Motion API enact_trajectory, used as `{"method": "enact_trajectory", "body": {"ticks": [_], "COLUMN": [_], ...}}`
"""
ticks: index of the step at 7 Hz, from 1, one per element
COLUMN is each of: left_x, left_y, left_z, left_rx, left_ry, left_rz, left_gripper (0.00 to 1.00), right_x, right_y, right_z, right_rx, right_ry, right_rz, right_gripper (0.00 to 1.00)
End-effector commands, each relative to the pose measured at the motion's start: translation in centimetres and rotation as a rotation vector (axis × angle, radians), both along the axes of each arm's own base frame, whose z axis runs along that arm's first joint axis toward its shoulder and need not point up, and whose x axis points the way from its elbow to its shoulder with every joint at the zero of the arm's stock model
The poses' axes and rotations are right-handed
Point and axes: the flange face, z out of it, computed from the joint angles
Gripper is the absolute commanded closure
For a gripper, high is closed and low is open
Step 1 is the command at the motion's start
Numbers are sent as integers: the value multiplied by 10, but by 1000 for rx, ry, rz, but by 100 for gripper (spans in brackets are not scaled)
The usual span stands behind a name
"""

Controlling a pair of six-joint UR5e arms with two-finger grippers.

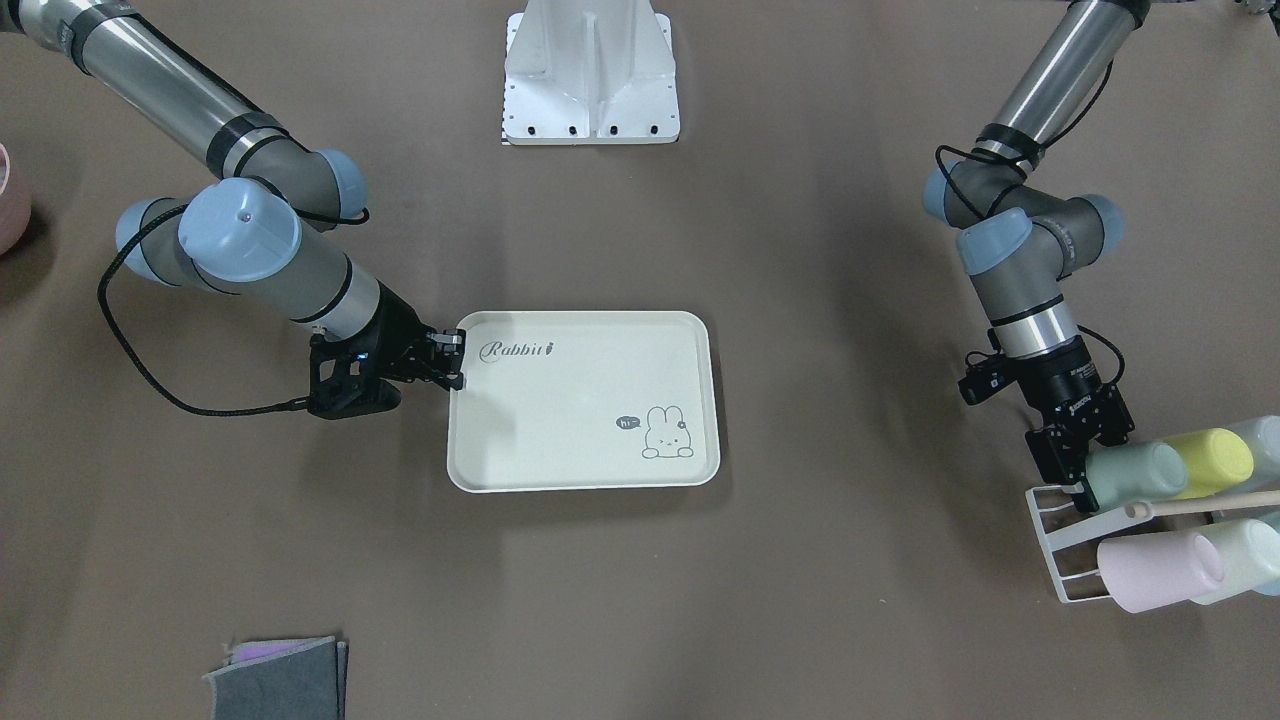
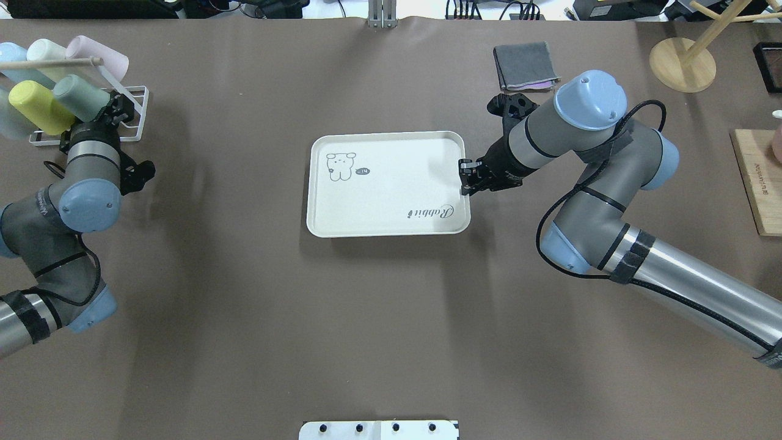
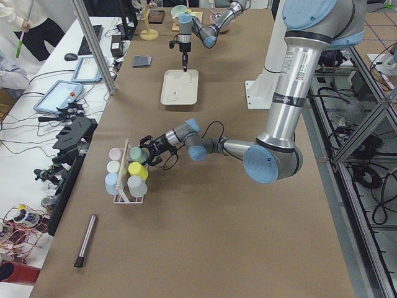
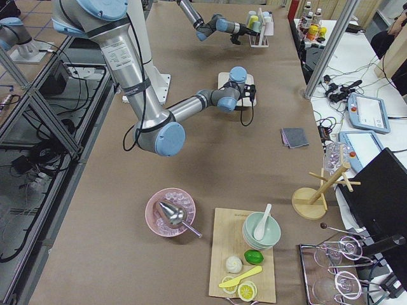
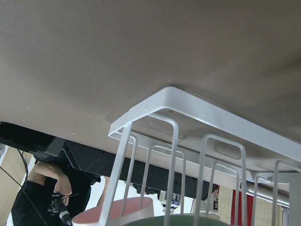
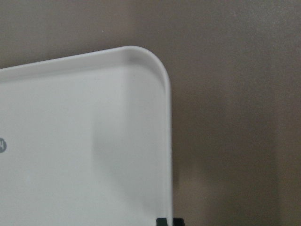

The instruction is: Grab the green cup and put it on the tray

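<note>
Two arms share the job: my left gripper (image 1: 1080, 452) straddles the green cup (image 1: 1140, 470), tilted on the white rack (image 1: 1040, 507), though I cannot tell whether it grips; my right gripper (image 1: 455, 361) looks pinched on the rim of the tray (image 1: 585, 425), presumably steadying it for delivery.

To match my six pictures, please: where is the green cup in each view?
Front-facing: green cup, lower right.
Overhead: cup, upper left.
Left: cup, left of centre.
Right: top, too small to tell.
Left wrist: likely its rim, bottom edge.
Right wrist: absent.
Landmark: white rack holding it.
</note>
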Motion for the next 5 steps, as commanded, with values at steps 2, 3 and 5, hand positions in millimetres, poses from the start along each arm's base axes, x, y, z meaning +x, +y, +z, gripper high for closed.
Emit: {"method": "enact_trajectory", "body": {"ticks": [2,3,5], "left_x": [-1,1,1], "left_y": [1,-1,-2], "left_z": [7,0,-8], "left_rx": [15,24,34], "left_ry": [9,0,-18], "left_rz": [7,19,34], "left_gripper": [18,19,20], "right_x": [-11,-14,-20], "right_y": [8,11,15], "right_z": [-3,-2,-4], "right_rx": [6,5,7], "right_ry": [-2,0,-2], "right_rz": [-15,-20,-29], "right_gripper": [100,100,100]}}
